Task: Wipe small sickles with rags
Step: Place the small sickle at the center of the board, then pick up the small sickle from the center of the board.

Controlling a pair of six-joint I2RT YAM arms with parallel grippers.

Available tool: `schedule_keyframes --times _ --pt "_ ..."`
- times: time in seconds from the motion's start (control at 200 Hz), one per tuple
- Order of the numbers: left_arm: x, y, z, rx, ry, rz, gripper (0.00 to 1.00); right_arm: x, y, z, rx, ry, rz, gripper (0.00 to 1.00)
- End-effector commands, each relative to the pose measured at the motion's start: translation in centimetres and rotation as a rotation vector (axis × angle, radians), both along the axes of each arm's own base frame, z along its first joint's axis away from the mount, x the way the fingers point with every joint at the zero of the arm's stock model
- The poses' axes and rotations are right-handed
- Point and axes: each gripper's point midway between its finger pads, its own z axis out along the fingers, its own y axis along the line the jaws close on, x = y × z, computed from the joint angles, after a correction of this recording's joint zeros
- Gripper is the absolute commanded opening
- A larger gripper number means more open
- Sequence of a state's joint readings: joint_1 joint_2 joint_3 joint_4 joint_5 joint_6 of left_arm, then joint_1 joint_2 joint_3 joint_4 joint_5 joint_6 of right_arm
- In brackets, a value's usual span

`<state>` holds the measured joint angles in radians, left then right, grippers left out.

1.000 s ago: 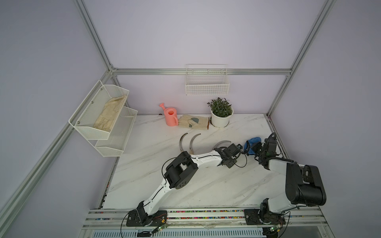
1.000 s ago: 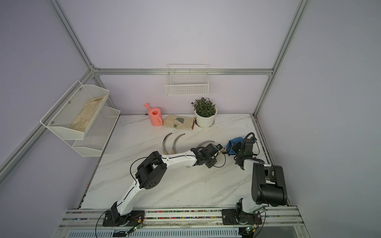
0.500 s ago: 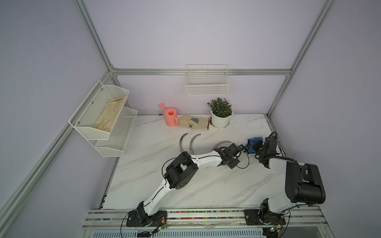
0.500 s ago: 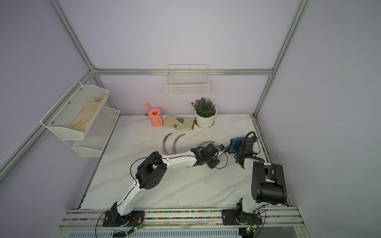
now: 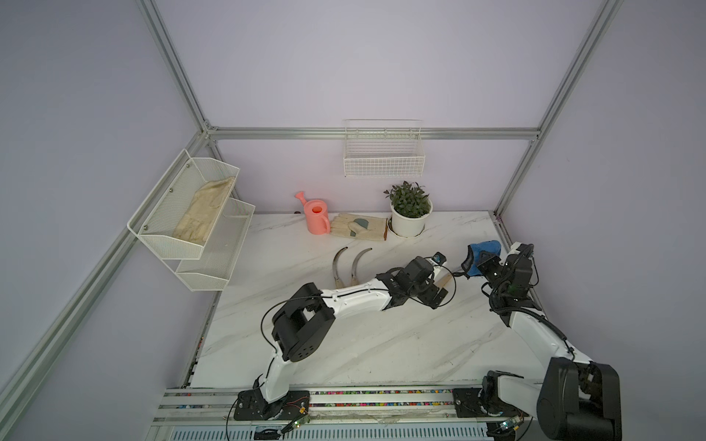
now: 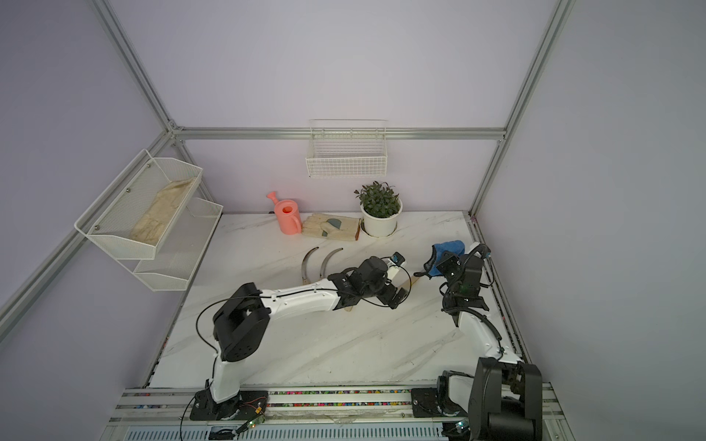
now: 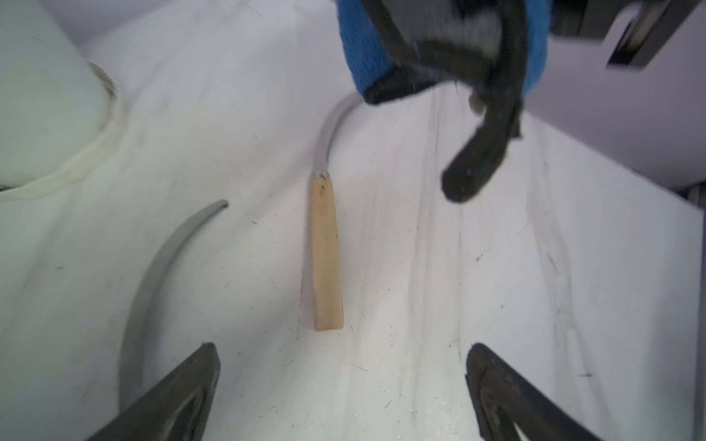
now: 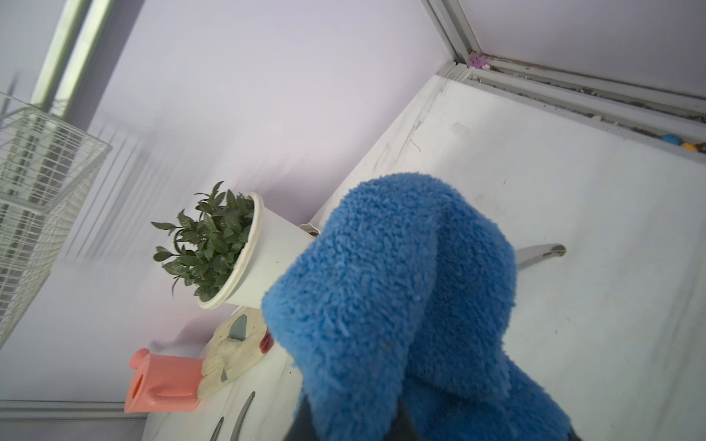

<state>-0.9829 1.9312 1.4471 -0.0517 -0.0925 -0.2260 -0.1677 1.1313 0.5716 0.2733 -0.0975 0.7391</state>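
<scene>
Four small sickles, each a thin curved grey metal blade on a short pale wooden handle, lie on the white marble-patterned tabletop. Two lie side by side near the middle, with blades pointing toward the back wall and handles partly under the left arm. In the left wrist view a third sickle lies flat ahead of the left jaws, which stand wide apart with nothing between them. A fourth blade lies beside it.

The right jaws are clamped on the blue plush microfibre rag, holding it off the tabletop over the far end of the third sickle's blade. I cannot tell whether the two touch. The rag's dark trim hangs down in a loop. In both top views the rag sits at the tip of the right arm, near the tabletop's right edge.

Along the back wall stand a pink plastic watering can, a beige work glove and a green plant in a white pot.
</scene>
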Motion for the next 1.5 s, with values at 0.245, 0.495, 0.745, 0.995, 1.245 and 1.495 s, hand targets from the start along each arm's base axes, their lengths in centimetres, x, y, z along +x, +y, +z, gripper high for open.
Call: schedule_keyframes --times 0.245,0.495,0.745,0.995,1.245,1.495 --pt "-2.0 12.2 7.3 -0.429 -0.348 0.228 1.0 -3.1 1.8 1.1 -0.022 -0.017 0.064 0.0" --pt "-5.7 12.0 1.5 -0.318 -0.391 0.103 1.0 -3.2 3.9 1.2 -0.054 -0.018 0.119 0.0" --pt "-5.4 14.6 -2.9 -0.292 -0.34 0.243 1.0 -2.6 7.5 -0.1 -0.114 0.021 0.184 0.0" --pt "-3.0 12.3 -9.2 -0.021 -0.102 0.273 0.87 -2.4 8.5 -1.2 -0.125 0.037 0.203 0.0" --pt "-2.7 13.9 -11.3 0.025 -0.127 0.329 0.82 -2.1 9.0 -2.2 -0.131 0.06 0.219 0.0" --pt "-3.1 13.4 -13.1 0.077 -0.122 0.298 0.65 -2.1 9.2 -2.9 -0.13 0.07 0.22 0.0"
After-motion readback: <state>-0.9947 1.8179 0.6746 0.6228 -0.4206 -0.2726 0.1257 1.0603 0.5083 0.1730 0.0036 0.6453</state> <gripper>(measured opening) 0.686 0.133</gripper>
